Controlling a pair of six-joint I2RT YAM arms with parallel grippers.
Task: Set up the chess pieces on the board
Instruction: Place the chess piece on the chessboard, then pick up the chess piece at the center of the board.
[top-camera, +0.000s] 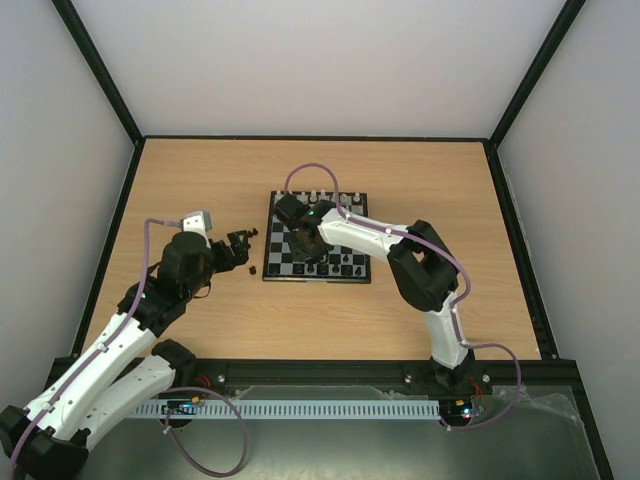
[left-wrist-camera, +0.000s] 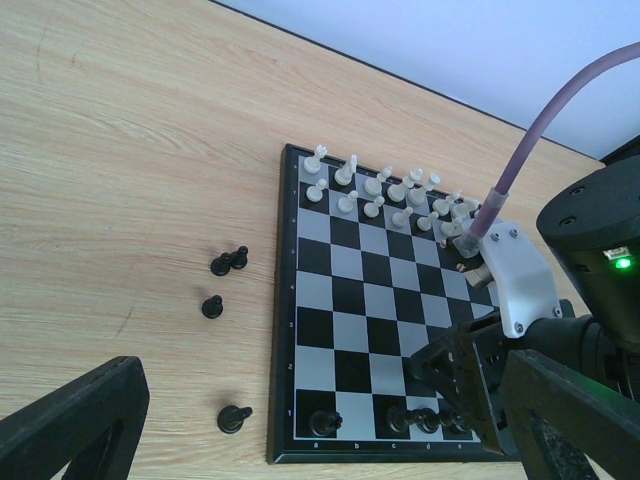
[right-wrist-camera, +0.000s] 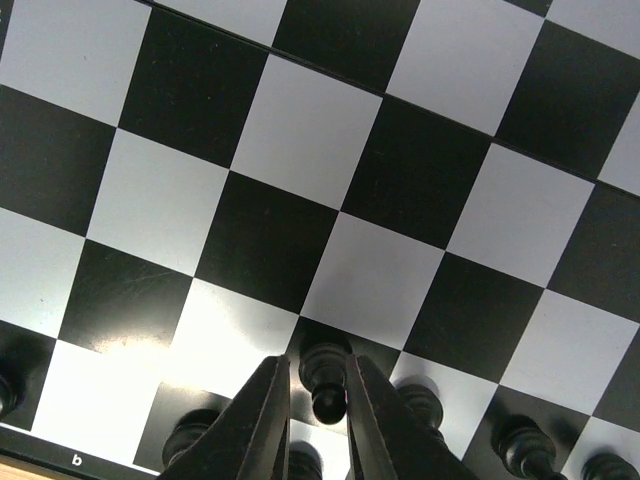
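Observation:
The board (top-camera: 283, 271) lies mid-table, with white pieces (left-wrist-camera: 380, 190) along its far rows. Black chess pieces stand in the near row, such as one in the corner (left-wrist-camera: 326, 422) and others (left-wrist-camera: 405, 418) beside it. My right gripper (top-camera: 305, 245) hovers low over that row. In the right wrist view its jaws (right-wrist-camera: 318, 362) stand slightly apart around an upright black pawn (right-wrist-camera: 325, 385) on a dark square, so it is open. My left gripper (left-wrist-camera: 320, 430) is wide open and empty, left of the board above loose black pieces (left-wrist-camera: 229, 262), (left-wrist-camera: 212, 307), (left-wrist-camera: 233, 418) on the table.
The board (left-wrist-camera: 345, 290) has a thin dark raised border. More black pieces (right-wrist-camera: 520, 445) crowd the row right behind the right fingers. The right arm (left-wrist-camera: 590, 250) and its purple cable reach across the board's right half. Dark rails edge the wooden table (top-camera: 200, 180).

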